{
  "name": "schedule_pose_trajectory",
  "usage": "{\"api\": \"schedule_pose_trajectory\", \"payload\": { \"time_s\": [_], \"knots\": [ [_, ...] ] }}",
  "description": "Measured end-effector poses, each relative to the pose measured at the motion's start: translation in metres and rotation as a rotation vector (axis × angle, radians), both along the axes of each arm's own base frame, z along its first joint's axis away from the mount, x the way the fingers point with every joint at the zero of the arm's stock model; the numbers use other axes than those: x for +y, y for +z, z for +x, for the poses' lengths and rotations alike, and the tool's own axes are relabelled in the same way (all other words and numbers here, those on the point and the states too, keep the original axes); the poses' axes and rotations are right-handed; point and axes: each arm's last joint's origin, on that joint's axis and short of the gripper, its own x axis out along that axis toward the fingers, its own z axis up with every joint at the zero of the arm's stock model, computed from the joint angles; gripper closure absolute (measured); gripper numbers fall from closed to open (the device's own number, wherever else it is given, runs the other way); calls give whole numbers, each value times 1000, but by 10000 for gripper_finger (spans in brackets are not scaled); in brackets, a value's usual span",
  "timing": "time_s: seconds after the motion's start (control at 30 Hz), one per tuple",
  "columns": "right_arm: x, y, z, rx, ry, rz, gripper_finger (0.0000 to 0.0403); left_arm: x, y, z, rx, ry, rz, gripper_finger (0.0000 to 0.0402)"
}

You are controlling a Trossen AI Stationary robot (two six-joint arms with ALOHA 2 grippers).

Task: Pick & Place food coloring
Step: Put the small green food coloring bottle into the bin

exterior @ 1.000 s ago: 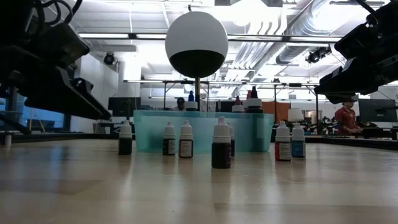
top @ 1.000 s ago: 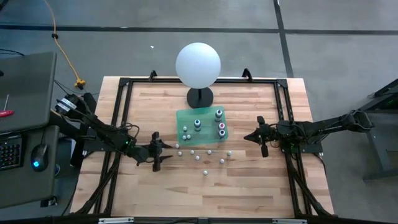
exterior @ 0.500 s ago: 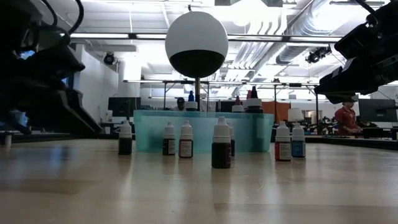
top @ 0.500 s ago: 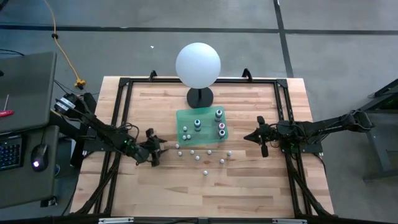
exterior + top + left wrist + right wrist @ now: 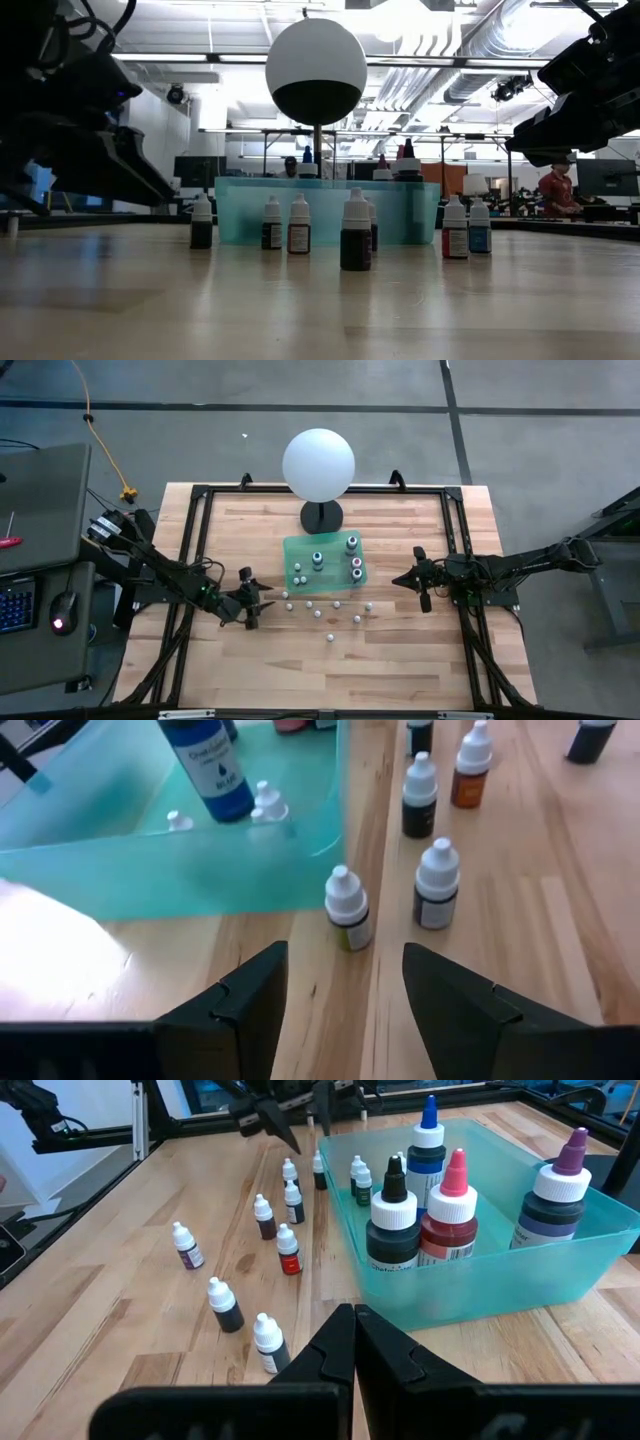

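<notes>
1. The food coloring is a scatter of tiny squat dropper bottles with white caps (image 5: 322, 609), standing upright on the pale wooden tabletop (image 5: 400, 660) just in front of the shallow translucent green plastic tray (image 5: 296, 546). A few more small bottles and several taller nozzle-topped bottles (image 5: 429, 1192) already stand inside the tray.

2. The left gripper (image 5: 345, 982) hangs low beside the tray's near corner, its jaws partly open and empty. The nearest small bottle, white-capped with a yellowish label (image 5: 347, 910), stands just ahead of the gap between them.

3. The right gripper (image 5: 355, 1342) waits well off on the tray's other side, jaws pressed together and holding nothing.

4. Handling, as I judge it: each bottle looks light, rigid plastic, narrow-based and easy to tip or skid on the smooth wood. The squat labelled body below the cap looks the best place to pinch. The tapering cap would likely slip out.

5. Neighbouring bottles (image 5: 436, 885) stand near one another, so wide jaws could knock one over.

6. Hard to make out:
   - the low view hides the tray's contents behind its wall;
   - label colours are unreadable from above;
   - the big white sphere on a black stand (image 5: 318, 463) blocks part of the tabletop behind it.
</notes>
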Motion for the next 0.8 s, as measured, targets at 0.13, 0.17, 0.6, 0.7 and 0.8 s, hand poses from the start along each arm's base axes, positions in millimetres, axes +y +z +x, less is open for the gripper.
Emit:
{"api": "schedule_pose_trajectory", "payload": {
  "time_s": [0.13,0.17,0.6,0.7,0.8],
  "knots": [
    [0,0,0,0,0,0,402,0,0,0,12,0,11,209],
    [0,0,0,0,0,0,402,-1,2,2,19,-6,17,209],
    [0,0,0,0,0,0,402,-13,15,21,14,-11,14,209],
    [0,0,0,0,0,0,402,-15,14,25,11,-12,15,209],
    [0,0,0,0,0,0,402,-17,14,27,8,-5,-6,209]
  ]
}}
